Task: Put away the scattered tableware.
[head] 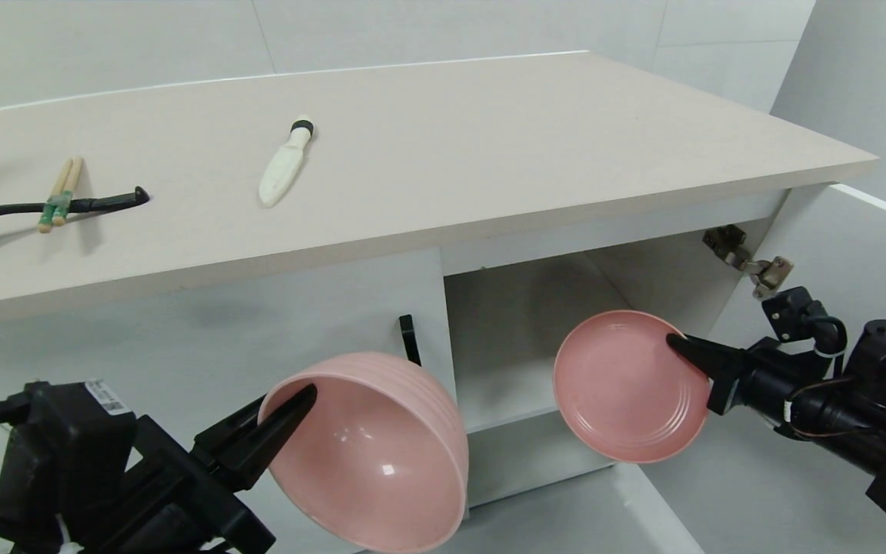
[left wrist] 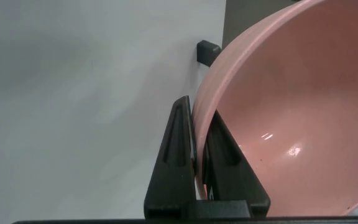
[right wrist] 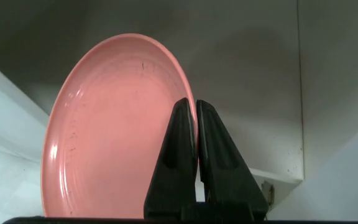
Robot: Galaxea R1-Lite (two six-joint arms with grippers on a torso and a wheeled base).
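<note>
Left jaws: closed on the rim of the pink bowl point(head: 370, 454), one finger inside and one outside, nothing more than the lip between them
Bowl position: tipped with its mouth toward me, low in front of the closed cabinet door point(head: 181, 346), close to that door's black handle point(head: 408, 338)
Right jaws: closed on the edge of the pink plate point(head: 627, 388), again a thin pinch
Plate position: standing nearly on edge in the air, just before the open cabinet compartment, above the front of its shelf point(head: 504, 400)
Not yet put away: the chopsticks point(head: 61, 194) and the cream spatula point(head: 285, 165), well apart on the tabletop point(head: 527, 146)
Risk, slipping: both dishes look glazed and smooth, and I hold each by one spot on its rim, so I judge a quick swing could make the bowl pivot or slide out
Risk, knocking: the plate could clip the shelf front or the compartment wall if I go in at this tilt
Risk, crowding: the opening looks narrow for two dishes at once, so bowl and plate might strike each other
Risk, right arm: the hinge point(head: 751, 265) and the open door point(head: 858, 231) sit near my forearm and could catch it
</note>
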